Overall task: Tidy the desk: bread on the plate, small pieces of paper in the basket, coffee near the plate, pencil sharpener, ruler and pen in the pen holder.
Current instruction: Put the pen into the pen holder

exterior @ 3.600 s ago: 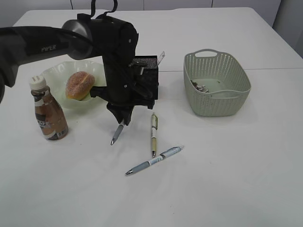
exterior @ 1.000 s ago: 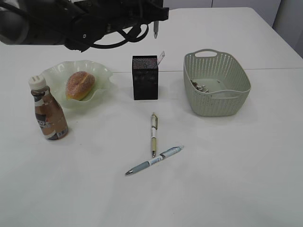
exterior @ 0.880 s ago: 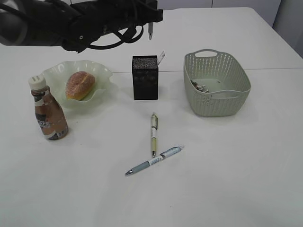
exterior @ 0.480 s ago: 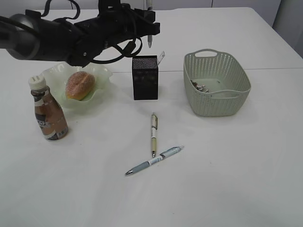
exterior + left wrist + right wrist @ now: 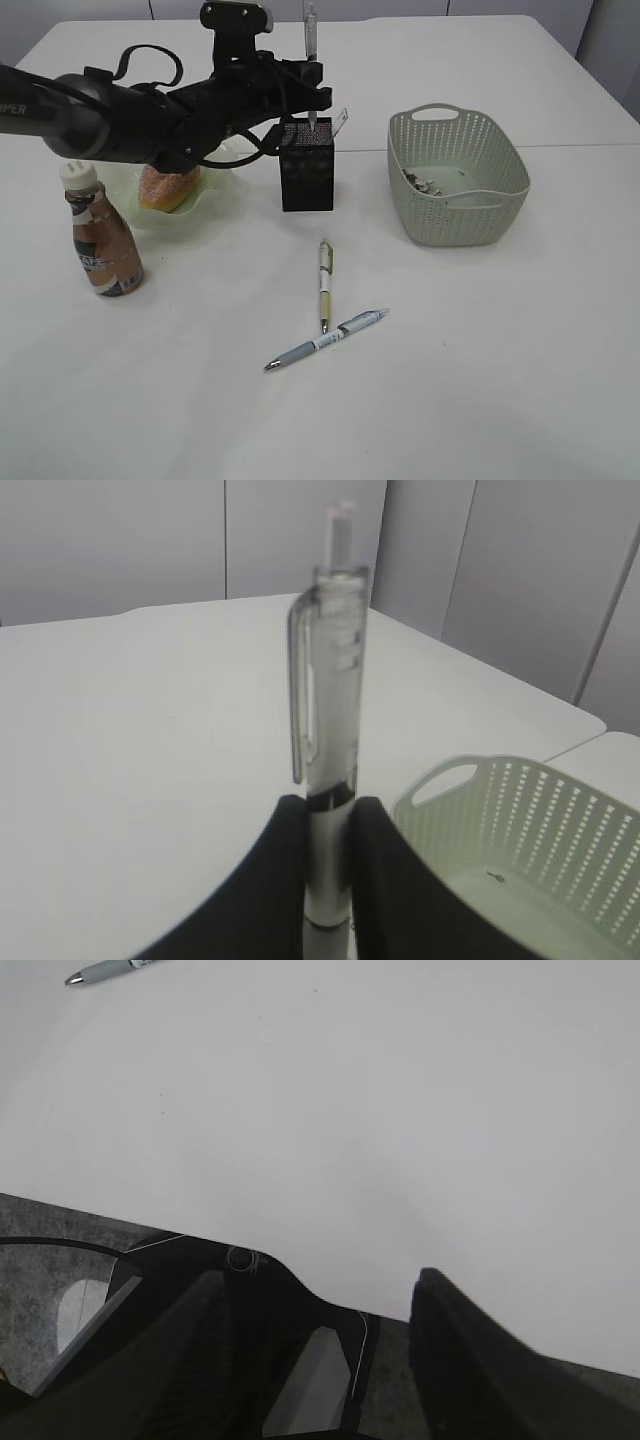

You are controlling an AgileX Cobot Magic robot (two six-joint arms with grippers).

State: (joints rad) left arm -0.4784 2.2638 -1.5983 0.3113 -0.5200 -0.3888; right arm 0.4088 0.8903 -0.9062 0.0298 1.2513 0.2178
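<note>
My left gripper [image 5: 303,82] is shut on a clear pen [image 5: 311,45] and holds it upright, tip down, at the mouth of the black pen holder [image 5: 306,175]. The left wrist view shows the pen [image 5: 331,710] pinched between the fingers [image 5: 326,825]. A clear ruler [image 5: 341,120] sticks out of the holder. Two more pens lie on the table, one upright in the view [image 5: 324,280] and one slanted [image 5: 325,340]. The bread [image 5: 160,188] lies on the pale green plate [image 5: 215,180], partly behind my arm. The coffee bottle [image 5: 100,235] stands beside the plate. My right gripper [image 5: 320,1300] is open and empty over the table's near edge.
The green basket [image 5: 490,210] with paper scraps [image 5: 425,185] stands right of the holder and also shows in the left wrist view [image 5: 540,820]. A pen tip [image 5: 100,971] shows at the top left of the right wrist view. The white table [image 5: 480,350] spreads in front.
My left gripper has come down and slightly left with the pen, from high above the holder to its mouth. The pens on the table, bottle and basket have not moved.
</note>
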